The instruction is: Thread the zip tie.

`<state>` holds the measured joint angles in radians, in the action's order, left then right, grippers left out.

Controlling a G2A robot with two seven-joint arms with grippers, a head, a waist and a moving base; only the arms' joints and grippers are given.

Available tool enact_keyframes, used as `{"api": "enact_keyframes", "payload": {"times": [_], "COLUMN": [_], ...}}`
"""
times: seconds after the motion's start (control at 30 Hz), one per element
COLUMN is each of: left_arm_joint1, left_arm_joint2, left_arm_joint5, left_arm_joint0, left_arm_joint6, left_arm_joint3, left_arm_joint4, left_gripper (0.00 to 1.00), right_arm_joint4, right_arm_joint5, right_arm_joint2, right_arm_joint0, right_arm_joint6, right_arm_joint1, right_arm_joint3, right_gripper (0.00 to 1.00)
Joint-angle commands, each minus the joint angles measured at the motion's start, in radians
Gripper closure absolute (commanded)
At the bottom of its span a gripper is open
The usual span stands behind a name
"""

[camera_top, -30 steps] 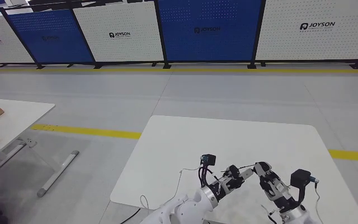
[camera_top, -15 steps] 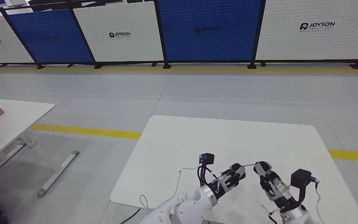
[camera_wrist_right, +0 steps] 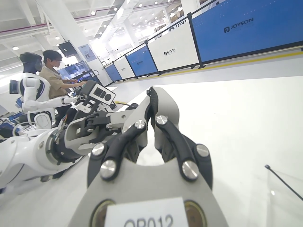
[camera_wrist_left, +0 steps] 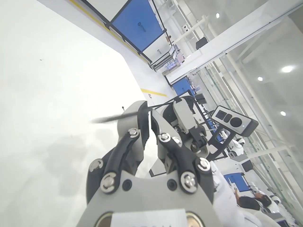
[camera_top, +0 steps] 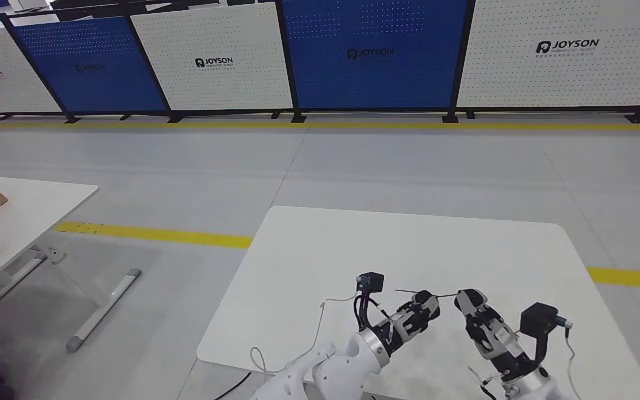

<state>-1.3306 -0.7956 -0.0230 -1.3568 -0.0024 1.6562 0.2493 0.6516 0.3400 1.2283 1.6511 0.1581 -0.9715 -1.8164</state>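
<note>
Since 1 s ago: L end effector [camera_top: 427,300] has closed, hardly moving relative to R end effector [camera_top: 464,297], so the gap btw them is about the same. Zip tie [camera_wrist_left: 111,118], bowed btw the two before, now runs near straight. Hardly any shift over the last half sec. R end effector approx same spot throughout.

Bench [camera_top: 330,260]: white top, lying under and ahead of both end effectors. Both sit over its near part, tips facing each other.

L end effector: clenched on the zip tie, black strap pinched btw its tips. One end of the strap sticks out past the tips on the side away from R end effector, above the bench. Can't tell if that end touches the surface. The rest leaves the tips on the other side and crosses the short gap toward R end effector.

R end effector: clenched, pads [camera_wrist_right: 153,101] pressed tog., no gap. The tie's far end reaches its tips and looks pinched there, though the contact is v. small in top view.

Thin black strip [camera_wrist_right: 284,182] w/ small knob end lies on the bench beside R end effector, on the side away from L arm, not touching it. Can't tell what it is.
</note>
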Motion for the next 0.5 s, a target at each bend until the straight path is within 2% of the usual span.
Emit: {"api": "enact_keyframes", "payload": {"times": [0.0,0.07,0.2,0.27,0.37,0.47], "left_arm_joint1": [-0.001,-0.001,-0.001,-0.001,-0.002,-0.003], "left_arm_joint2": [-0.002,-0.003,-0.005,-0.006,-0.008,-0.012], "left_arm_joint5": [0.0,-0.002,-0.005,-0.005,-0.005,-0.006], "left_arm_joint0": [0.0,0.0,-0.002,-0.003,-0.005,-0.005], "left_arm_joint6": [-0.001,-0.001,-0.006,-0.01,-0.013,-0.01], "left_arm_joint3": [-0.001,-0.002,-0.003,-0.002,0.0,-0.001], "left_arm_joint4": [-0.003,-0.004,-0.006,-0.006,-0.007,-0.015], "left_gripper": [0.96,0.95,0.74,0.7,0.71,0.77], "right_arm_joint4": [0.003,0.006,0.011,0.012,0.015,0.019], "right_arm_joint5": [0.0,0.0,0.0,0.0,0.0,0.0], "right_arm_joint2": [0.001,0.002,0.005,0.007,0.009,0.011], "right_arm_joint0": [0.001,0.002,0.003,0.003,0.004,0.005], "right_arm_joint6": [0.0,0.001,0.002,0.003,0.002,0.001], "right_arm_joint1": [0.0,-0.001,-0.002,-0.004,-0.005,-0.007], "right_arm_joint3": [0.0,0.0,0.005,0.006,0.006,0.005], "right_gripper": [1.0,1.0,1.0,1.0,1.0,1.0]}}
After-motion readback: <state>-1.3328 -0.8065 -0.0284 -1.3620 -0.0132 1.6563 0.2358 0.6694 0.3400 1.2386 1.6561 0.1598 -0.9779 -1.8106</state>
